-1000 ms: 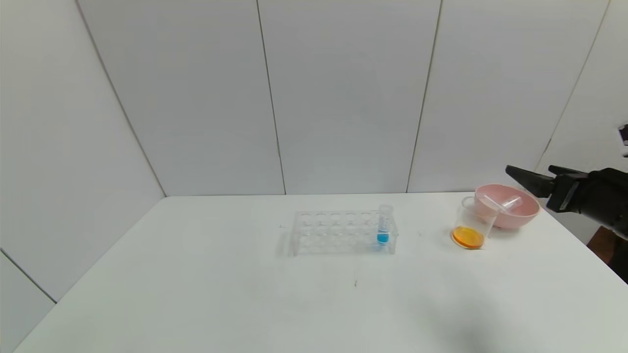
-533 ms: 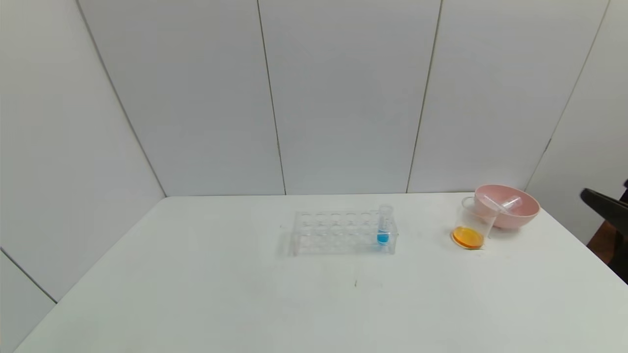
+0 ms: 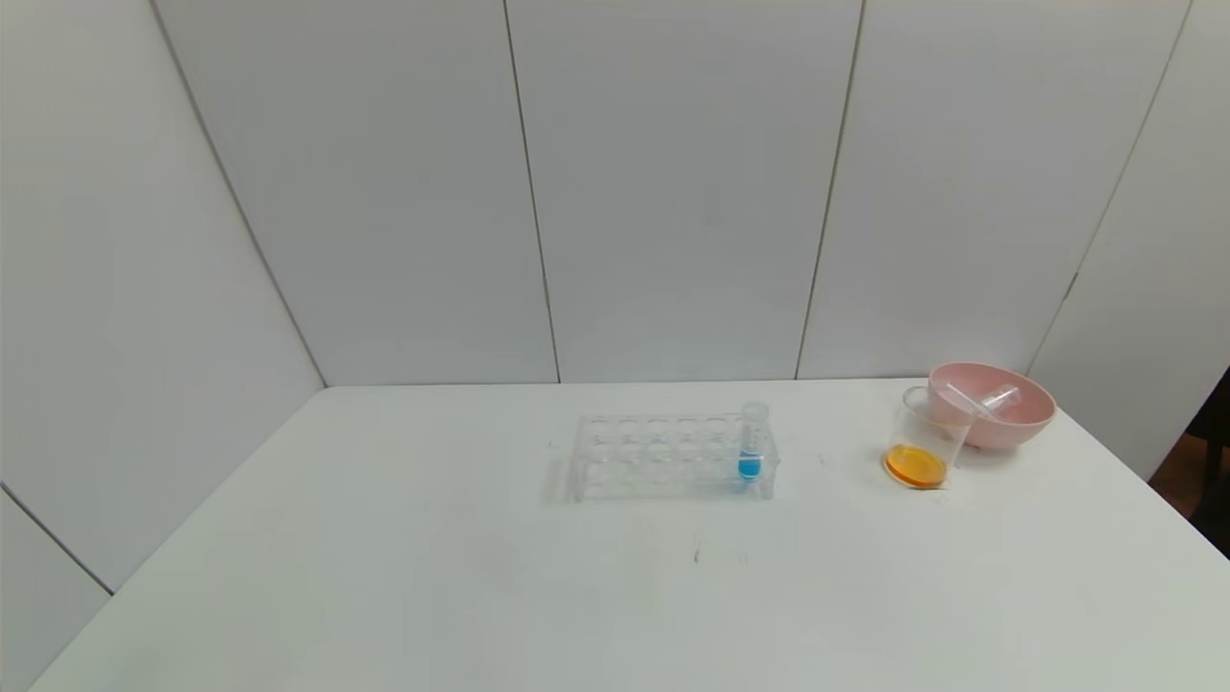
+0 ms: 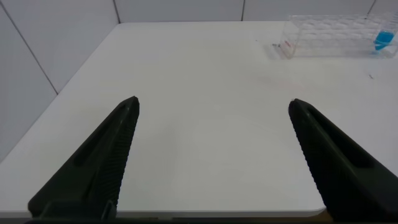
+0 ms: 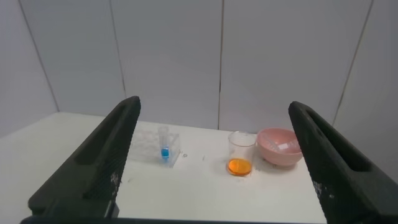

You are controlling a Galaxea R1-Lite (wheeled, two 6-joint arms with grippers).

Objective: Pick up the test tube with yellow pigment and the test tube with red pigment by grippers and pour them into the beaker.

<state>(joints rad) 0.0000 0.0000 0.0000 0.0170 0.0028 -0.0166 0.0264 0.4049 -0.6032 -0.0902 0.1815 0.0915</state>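
The beaker [image 3: 925,439] stands at the table's right with orange liquid at its bottom; it also shows in the right wrist view [image 5: 240,153]. No tube holding yellow or red liquid is in view. Two clear tubes [image 3: 978,398] lie in the pink bowl [image 3: 1014,428], with no liquid visible in them. My right gripper [image 5: 213,102] is open and empty, drawn back off the table's right side, facing the beaker from afar. My left gripper [image 4: 213,102] is open and empty above the table's near left edge. Neither gripper shows in the head view.
A clear tube rack [image 3: 663,457] stands mid-table with one blue-liquid tube [image 3: 750,448] at its right end; both show in the left wrist view, rack [image 4: 329,36] and tube [image 4: 382,41]. The pink bowl stands just behind the beaker.
My right gripper has pulled back to the right, away from the pink bowl, and has left the head view. Beaker, bowl and rack have not moved.
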